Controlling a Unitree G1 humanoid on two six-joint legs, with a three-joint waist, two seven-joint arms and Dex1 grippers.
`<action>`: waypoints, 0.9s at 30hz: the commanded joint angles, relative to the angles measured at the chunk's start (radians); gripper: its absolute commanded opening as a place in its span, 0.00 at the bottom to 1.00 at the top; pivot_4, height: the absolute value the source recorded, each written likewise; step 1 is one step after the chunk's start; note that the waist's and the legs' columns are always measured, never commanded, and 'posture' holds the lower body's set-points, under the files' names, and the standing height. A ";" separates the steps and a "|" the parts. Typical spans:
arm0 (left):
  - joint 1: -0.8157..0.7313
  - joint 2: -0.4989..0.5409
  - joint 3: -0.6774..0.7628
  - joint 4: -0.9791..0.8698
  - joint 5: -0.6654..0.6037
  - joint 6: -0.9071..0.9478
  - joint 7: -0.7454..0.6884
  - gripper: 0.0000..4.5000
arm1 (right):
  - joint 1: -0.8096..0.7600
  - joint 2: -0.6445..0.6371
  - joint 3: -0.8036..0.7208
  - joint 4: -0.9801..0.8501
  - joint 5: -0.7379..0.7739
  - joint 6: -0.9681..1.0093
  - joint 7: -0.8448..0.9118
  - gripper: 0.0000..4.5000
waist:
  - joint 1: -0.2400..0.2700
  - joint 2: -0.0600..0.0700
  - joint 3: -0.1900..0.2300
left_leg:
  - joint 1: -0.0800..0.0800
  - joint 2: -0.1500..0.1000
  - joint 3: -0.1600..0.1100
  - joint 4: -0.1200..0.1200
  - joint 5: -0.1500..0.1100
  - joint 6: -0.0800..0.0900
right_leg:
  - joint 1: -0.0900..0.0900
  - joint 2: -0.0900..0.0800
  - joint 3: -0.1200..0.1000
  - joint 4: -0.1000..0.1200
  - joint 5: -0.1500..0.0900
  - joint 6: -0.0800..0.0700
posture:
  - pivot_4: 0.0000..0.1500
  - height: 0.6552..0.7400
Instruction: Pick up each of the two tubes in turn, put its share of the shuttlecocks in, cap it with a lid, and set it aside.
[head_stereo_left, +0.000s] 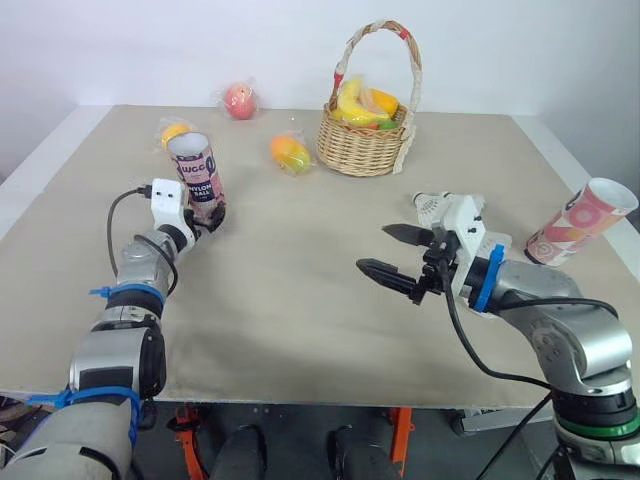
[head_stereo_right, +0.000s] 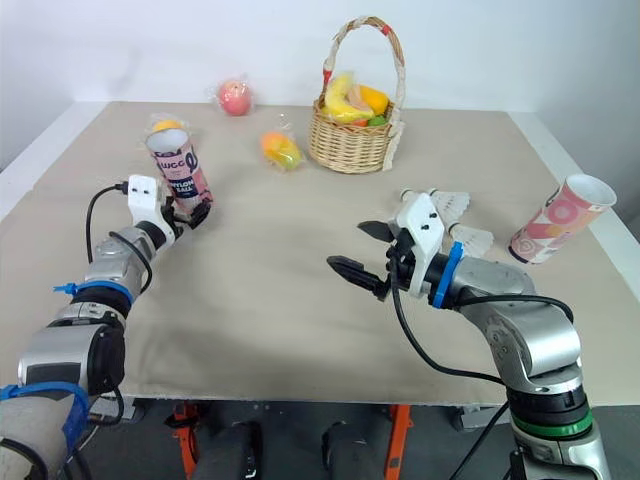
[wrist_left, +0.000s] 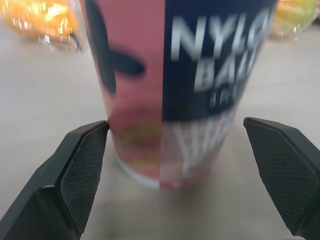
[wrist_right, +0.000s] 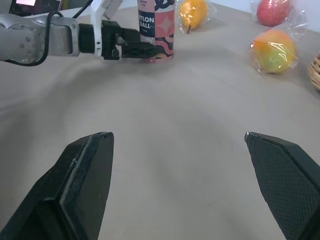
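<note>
Jaws on your right hang apart, empty, over the bench (head_stereo_left: 300, 330), shuttlecocks (head_stereo_right: 455, 205) just behind them. Farther off at left, left jaws stand apart round the upright tube (head_stereo_left: 197, 178) near its base, one pad (wrist_left: 85, 165) touching. Centre it btwn pads, then close gently so it doesn't tip.

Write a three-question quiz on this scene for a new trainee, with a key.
1. True or false: the right gripper is shut on something.
2. The tube between the fingers of the left gripper is: A upright, B lying flat, C upside down.
3. Fill in: the shuttlecocks lie close to the ___ gripper.

Key: 1 false, it is open and empty; 2 A; 3 right.
</note>
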 joint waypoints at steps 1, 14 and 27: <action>-0.058 0.011 0.001 0.033 0.020 -0.030 0.023 1.00 | 0.001 -0.018 -0.041 -0.046 0.019 0.000 -0.015 0.99 | 0.000 0.000 0.000 | 0.000 0.000 0.000 0.000 0.000 0.000 | 0.000 0.000 0.000 0.000 0.000 0.000 | 1.00 0.99; -0.092 0.000 0.018 0.079 0.026 -0.048 0.078 0.81 | -0.005 -0.031 -0.030 -0.031 0.025 0.009 -0.026 1.00 | 0.000 0.000 0.000 | 0.000 0.000 0.000 0.000 0.000 0.000 | 0.000 0.000 0.000 0.000 0.000 0.000 | 1.00 0.99; -0.083 0.029 0.003 0.024 0.025 -0.099 -0.011 0.63 | 0.002 -0.054 -0.033 -0.026 0.026 0.010 -0.016 1.00 | 0.000 0.000 0.000 | 0.000 0.000 0.000 0.000 0.000 0.000 | 0.000 0.000 0.000 0.000 0.000 0.000 | 1.00 0.99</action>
